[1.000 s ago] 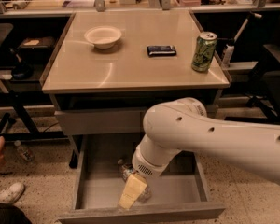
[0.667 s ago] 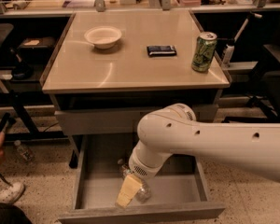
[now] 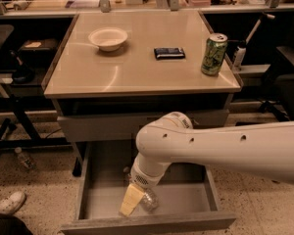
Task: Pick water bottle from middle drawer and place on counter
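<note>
Water bottle (image 3: 149, 200) lies in the middle drawer (image 3: 186, 202), against the claw (image 3: 132, 200); whether gripped, I cannot tell.

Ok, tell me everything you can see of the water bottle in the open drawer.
Only two parts of the water bottle show: a small patch of clear, crinkly, glinting plastic, and the cap end beyond the arm. It is low inside the open middle drawer, near the front, over the bare grey floor. The claw is down in the drawer right against the bottle, on its picture-left side, and the arm hides the rest, so the label cannot be told.
</note>
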Robot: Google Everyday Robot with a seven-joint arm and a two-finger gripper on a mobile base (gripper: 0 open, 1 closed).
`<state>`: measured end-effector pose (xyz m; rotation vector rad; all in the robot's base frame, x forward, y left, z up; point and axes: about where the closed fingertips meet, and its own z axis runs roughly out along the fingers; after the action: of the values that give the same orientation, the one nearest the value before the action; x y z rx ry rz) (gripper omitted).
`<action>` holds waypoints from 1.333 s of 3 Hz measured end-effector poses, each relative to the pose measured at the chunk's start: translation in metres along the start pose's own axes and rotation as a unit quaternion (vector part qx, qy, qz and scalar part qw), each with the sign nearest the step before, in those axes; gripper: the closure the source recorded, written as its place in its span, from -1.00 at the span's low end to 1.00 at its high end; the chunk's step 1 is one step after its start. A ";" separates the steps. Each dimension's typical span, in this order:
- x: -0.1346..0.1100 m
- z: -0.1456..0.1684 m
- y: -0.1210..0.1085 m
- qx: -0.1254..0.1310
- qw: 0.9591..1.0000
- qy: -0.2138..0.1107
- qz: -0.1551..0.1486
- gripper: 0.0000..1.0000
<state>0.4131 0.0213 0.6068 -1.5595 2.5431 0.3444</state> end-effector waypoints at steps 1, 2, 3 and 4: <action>-0.002 0.035 -0.001 -0.031 0.999 -0.016 0.025 -1.00; -0.005 0.075 -0.008 -0.046 0.997 -0.034 0.061 -1.00; -0.006 0.106 -0.014 -0.048 0.994 -0.046 0.091 -1.00; -0.006 0.133 -0.026 -0.042 0.992 -0.049 0.113 -1.00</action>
<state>0.4385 0.0502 0.4765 -1.2461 2.6640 0.5450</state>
